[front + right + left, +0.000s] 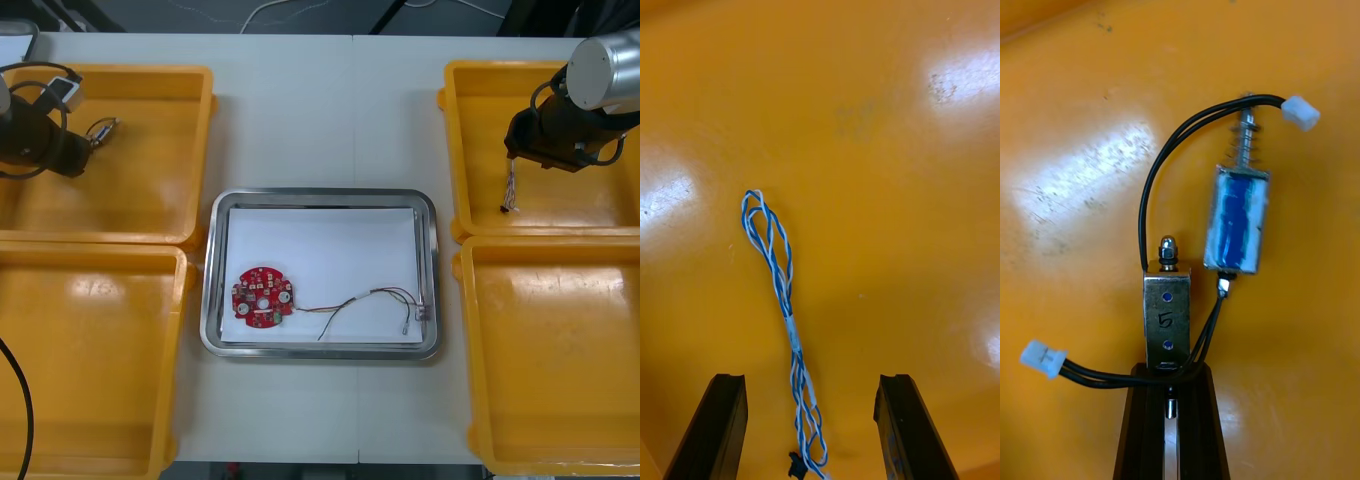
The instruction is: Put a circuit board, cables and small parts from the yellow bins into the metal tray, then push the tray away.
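Pale counter carries four yellow plastic bins, two at each side, and a shiny rectangular metal tray with a white inside between them. A round red circuit board lies in the tray near its left wall. Just beside it, a thin red and yellow cable trails across to a small plug near the tray's right wall.

Over the far left yellow bin, the left tool has its black fingers pressed almost together. They pinch the near end of a silver box-shaped small metal part with a "5" written on it. Thin black cables with white plugs loop from that part and from a blue-wrapped small metal part with a spring and pin at its far end. This second part sits just beside the first, beyond the fingertips. Whether the pair rests on the bin floor or hangs above it cannot be told.

Over the far right yellow bin, the right tool has its fingers spread wide. A twisted blue and white cable lies on the bin floor between them, touching neither finger. From above, this cable lies near the bin wall that faces the tray. The near left yellow bin and the near right yellow bin flank the tray's front.
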Tool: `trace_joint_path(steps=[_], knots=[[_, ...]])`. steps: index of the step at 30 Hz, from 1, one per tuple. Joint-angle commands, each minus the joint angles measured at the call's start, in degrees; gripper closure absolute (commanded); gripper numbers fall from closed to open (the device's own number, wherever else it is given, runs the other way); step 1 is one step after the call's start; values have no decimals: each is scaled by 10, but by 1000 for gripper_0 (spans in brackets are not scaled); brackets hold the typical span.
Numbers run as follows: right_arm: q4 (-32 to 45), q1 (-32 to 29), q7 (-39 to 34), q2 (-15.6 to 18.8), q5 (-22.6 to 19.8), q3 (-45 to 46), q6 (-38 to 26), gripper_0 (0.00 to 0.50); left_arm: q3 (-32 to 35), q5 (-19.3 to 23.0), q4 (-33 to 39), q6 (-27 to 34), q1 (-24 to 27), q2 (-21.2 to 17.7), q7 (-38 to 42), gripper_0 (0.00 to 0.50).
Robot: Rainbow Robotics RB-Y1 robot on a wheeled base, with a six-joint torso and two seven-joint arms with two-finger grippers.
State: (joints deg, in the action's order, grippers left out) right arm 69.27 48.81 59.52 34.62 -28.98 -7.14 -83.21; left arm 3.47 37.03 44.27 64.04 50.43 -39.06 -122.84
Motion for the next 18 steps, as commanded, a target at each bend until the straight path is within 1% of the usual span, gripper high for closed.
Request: trace_joint_path(steps=[1,4,6,10,14,18], knots=[[-12,28,4,-15,8,-12,21,0,27,18,64,40,-21,-3,-49,500],[-31,28,5,-22,8,-18,31,0,33,32,112,68,-50,-12,-44,500],[-37,27,5,-25,11,-25,38,0,37,38,130,80,-63,-15,-43,500],[-48,27,2,-25,14,-47,54,0,44,47,187,95,-104,-22,-35,500],[-56,27,6,-26,11,-47,61,0,48,51,240,105,-144,-32,-21,500],[-56,25,8,-29,11,-49,61,0,52,45,306,122,-191,-40,11,500]])
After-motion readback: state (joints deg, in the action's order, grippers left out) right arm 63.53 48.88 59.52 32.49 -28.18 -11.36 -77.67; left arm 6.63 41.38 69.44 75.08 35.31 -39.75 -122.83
